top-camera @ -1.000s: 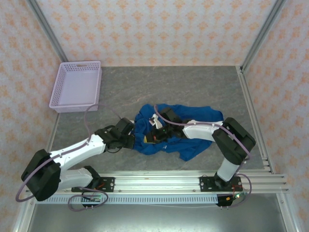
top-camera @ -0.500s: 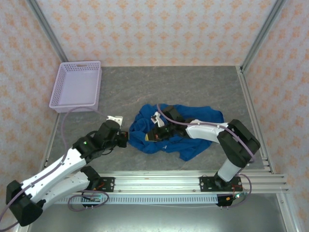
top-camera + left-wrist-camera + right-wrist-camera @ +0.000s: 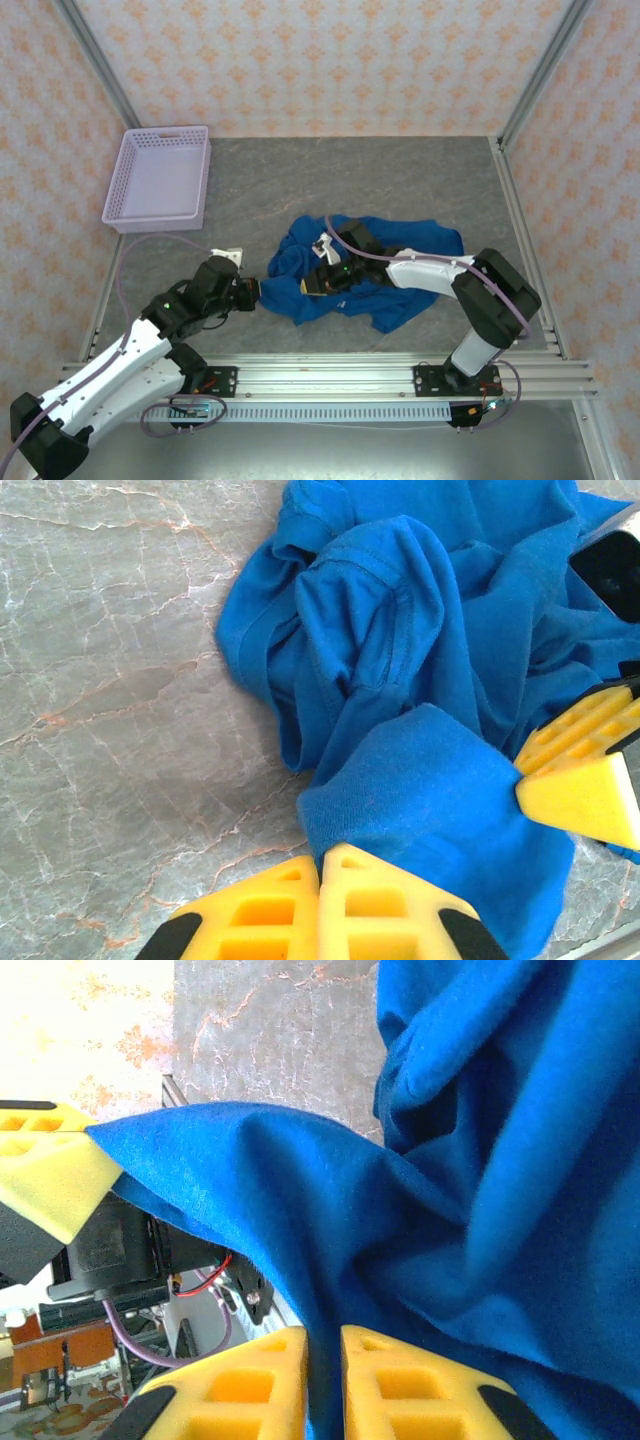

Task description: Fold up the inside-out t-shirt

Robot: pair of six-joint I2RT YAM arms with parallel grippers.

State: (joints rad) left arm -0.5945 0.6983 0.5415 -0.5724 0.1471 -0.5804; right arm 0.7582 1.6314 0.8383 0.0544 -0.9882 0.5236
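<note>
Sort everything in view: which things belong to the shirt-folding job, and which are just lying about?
Job: blue t-shirt, crumpled; left hand, shut on a fold of it; right hand, cloth between its fingers.
Lying about: lavender basket, far left, apart from the shirt.

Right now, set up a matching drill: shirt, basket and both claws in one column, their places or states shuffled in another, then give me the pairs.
1. t-shirt
2. basket
3. left claw
4. right claw

A. far-left corner of the table
B. shut on an edge of the shirt
C. crumpled mid-table
D. amid the heap's middle folds, cloth in its grip

Pairs: 1-C, 2-A, 3-B, 4-D
</note>
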